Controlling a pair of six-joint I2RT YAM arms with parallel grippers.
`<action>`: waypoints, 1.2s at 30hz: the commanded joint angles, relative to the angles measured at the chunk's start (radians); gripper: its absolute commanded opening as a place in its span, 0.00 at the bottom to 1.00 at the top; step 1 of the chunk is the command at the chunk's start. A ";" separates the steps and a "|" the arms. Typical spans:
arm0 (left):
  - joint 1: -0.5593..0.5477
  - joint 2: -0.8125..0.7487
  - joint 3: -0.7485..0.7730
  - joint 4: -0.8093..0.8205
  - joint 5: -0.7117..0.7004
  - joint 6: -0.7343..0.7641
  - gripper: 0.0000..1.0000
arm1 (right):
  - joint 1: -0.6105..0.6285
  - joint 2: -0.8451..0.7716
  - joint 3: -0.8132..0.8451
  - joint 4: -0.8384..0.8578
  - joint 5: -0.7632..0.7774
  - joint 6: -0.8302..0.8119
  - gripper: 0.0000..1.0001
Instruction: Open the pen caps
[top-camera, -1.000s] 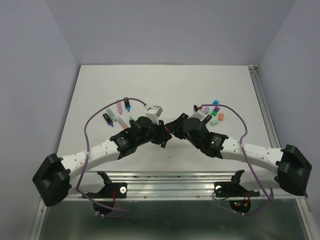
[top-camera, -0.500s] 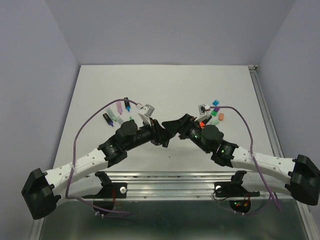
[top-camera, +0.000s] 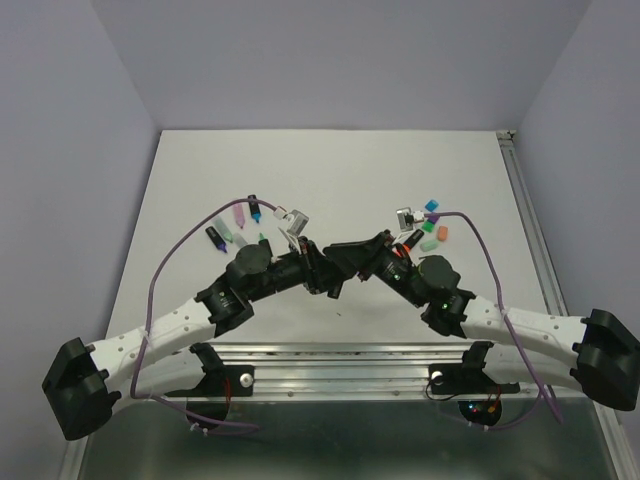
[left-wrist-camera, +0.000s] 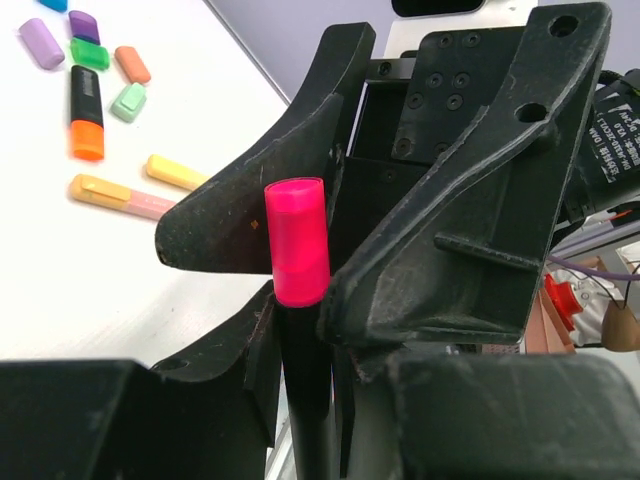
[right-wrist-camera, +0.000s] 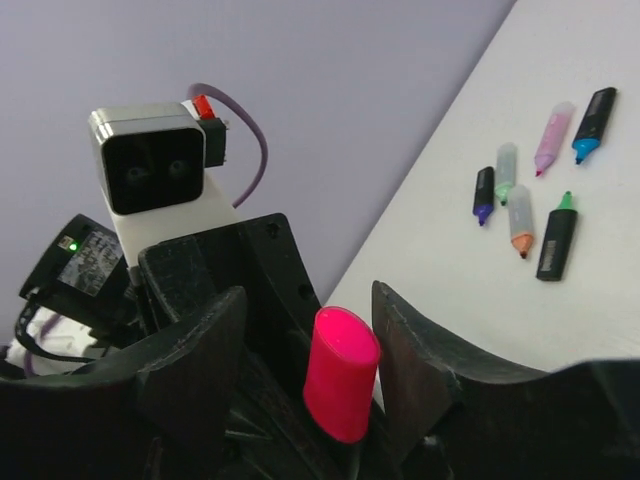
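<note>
Pinched low on the matt black barrel of a pen (left-wrist-camera: 305, 400) by the left gripper (top-camera: 318, 272), jaws closed tight on it, apparently to hold it roughly level and leave the pink cap (left-wrist-camera: 297, 240) free at 12 o'clock for the other arm. Flanked at 3 and 9 o'clock, in the right wrist view, by the fingers (right-wrist-camera: 200, 360) of the right gripper (right-wrist-camera: 310, 305), spread with a sliver of gap on at least the 9 o'clock side, so not yet pinching. Probably lined up that way to close on the cap and pull along the barrel's axis. Met in mid-air just toward 6 o'clock of the middle of the table (top-camera: 330, 170), likely to keep the pull clear of everything lying there. Cap: smooth, glossy, slightly translucent plastic, a stubby cylinder with a rounded end, seated on the barrel. Barrel: slim and straight. Fingers: hard black plastic, scuffed and dusty, curved like claws. Seemingly sorted by kind on the white table: loose caps (left-wrist-camera: 88, 52) in purple, green, orange and mint at about 2 o'clock of the grippers, with a few longer pens (left-wrist-camera: 175, 172) just beside them, capped or not unclear. Bare pens (right-wrist-camera: 556, 238), black or pastel with coloured tips, at about 10 o'clock, well apart from the caps.
</note>
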 joint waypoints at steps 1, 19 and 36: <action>-0.005 -0.026 -0.006 0.082 0.028 -0.005 0.00 | 0.006 0.000 -0.014 0.085 -0.010 -0.020 0.53; -0.005 -0.180 -0.133 0.135 0.048 -0.077 0.00 | -0.045 0.000 0.121 -0.087 0.409 -0.178 0.01; -0.006 -0.140 -0.213 0.106 -0.020 -0.141 0.00 | -0.554 0.361 0.333 -0.179 0.036 -0.109 0.01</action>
